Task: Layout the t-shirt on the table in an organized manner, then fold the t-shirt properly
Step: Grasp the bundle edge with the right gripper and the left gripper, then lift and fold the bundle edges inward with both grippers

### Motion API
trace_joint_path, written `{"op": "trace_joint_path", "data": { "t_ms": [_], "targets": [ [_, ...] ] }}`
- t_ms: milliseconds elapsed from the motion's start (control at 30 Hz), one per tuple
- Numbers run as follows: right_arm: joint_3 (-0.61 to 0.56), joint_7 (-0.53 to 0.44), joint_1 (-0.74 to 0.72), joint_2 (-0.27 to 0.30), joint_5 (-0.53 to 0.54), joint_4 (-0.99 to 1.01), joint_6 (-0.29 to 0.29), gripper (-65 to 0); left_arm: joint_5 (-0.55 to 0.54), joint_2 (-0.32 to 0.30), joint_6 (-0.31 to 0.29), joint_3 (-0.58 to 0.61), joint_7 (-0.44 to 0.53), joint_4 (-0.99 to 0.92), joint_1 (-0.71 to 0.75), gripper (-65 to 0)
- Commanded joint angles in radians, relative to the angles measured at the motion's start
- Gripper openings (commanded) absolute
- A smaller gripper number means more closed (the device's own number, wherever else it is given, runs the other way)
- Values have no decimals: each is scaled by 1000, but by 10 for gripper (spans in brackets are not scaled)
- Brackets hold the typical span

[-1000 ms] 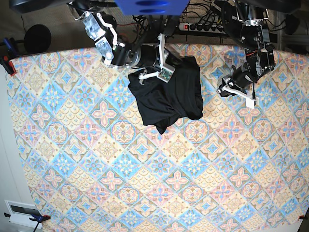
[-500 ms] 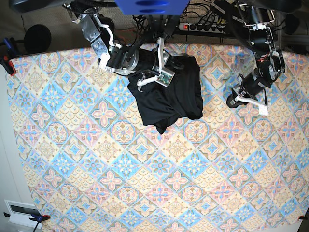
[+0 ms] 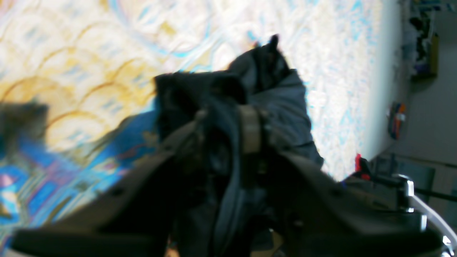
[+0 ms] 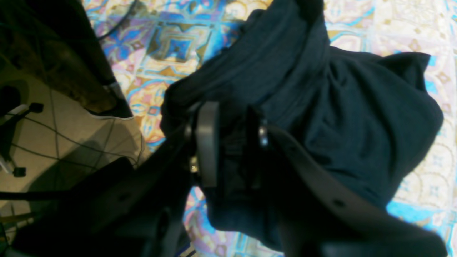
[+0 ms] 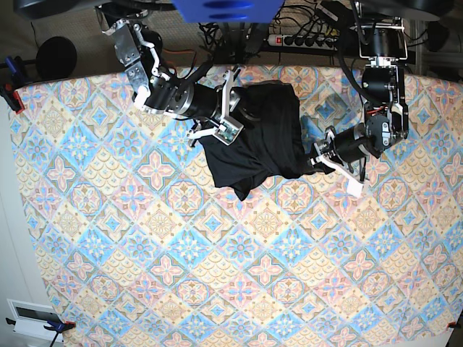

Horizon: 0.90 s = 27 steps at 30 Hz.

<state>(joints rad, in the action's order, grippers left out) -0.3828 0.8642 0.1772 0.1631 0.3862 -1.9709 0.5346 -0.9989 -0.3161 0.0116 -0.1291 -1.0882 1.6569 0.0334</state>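
Both pincers, left [image 3: 223,134] & right [image 4: 232,142], clamped on bunched t-shirt [image 5: 257,137]; table [image 5: 217,275] beneath.

Both arms are built of black cylindrical joints with bare silver brackets and white plastic pieces near the wrists, each ending in a black hand, the left hand [image 5: 318,155] and the right hand [image 5: 233,116], whose dark fingers [image 4: 207,142] carry flat grey pads.

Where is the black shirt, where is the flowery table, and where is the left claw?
t-shirt [image 5: 257,137], base view, middle of the crumpled fabric.
table [image 5: 217,275], base view, bare patterned cloth.
left gripper [image 5: 318,155], base view, at its fingertips.
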Motion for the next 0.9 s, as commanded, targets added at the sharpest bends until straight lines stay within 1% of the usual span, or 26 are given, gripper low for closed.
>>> {"op": "trace_joint_path", "data": {
  "t_ms": [0, 100, 200, 267, 333, 367, 433, 500, 567, 633, 800, 867],
  "targets": [
    [17, -26, -9, -3, 17, -17, 2, -520, -19, -8, -6, -5, 6, 18, -5, -444],
    [28, -26, -9, -3, 17, -17, 2, -520, -18, -7, -6, -2, 6, 16, 9, -408],
    [29, -26, -9, -3, 17, -17, 2, -520, -10, 25, -6, -1, 4, 15, 10, -407],
    [29, -26, -9, -3, 17, -17, 2, -520, 45, 56, -6, 3, -2, 15, 10, -414],
    [29, -27, -9, -3, 17, -17, 2, -520, 127, 84, -6, 42, -2, 15, 10, -426],
    [29, -27, -9, -3, 17, -17, 2, -520, 162, 91, -6, 67, -2, 15, 10, -435],
    [29, -27, -9, -3, 17, -17, 2, -520, 193, 91, -6, 113, 1, 15, 10, -462],
    [28, -27, -9, -3, 17, -17, 2, -520, 205, 90, -6, 127, 3, 15, 10, -512],
    [29, -27, -9, -3, 17, -17, 2, -520, 202, 85, -8, 127, 6, 15, 10, -575],
    [31, -27, -8, -3, 17, -17, 2, -520, 202, 84, -8, 102, 6, 15, 10, -643],
    [31, -27, -8, -3, 17, -18, 2, -520, 196, 84, -9, -51, -2, 16, 10, -650],
    [29, -27, -8, -3, 17, -18, 2, -520, 196, 84, -11, -94, -2, 18, 10, -650]
  ]
}}
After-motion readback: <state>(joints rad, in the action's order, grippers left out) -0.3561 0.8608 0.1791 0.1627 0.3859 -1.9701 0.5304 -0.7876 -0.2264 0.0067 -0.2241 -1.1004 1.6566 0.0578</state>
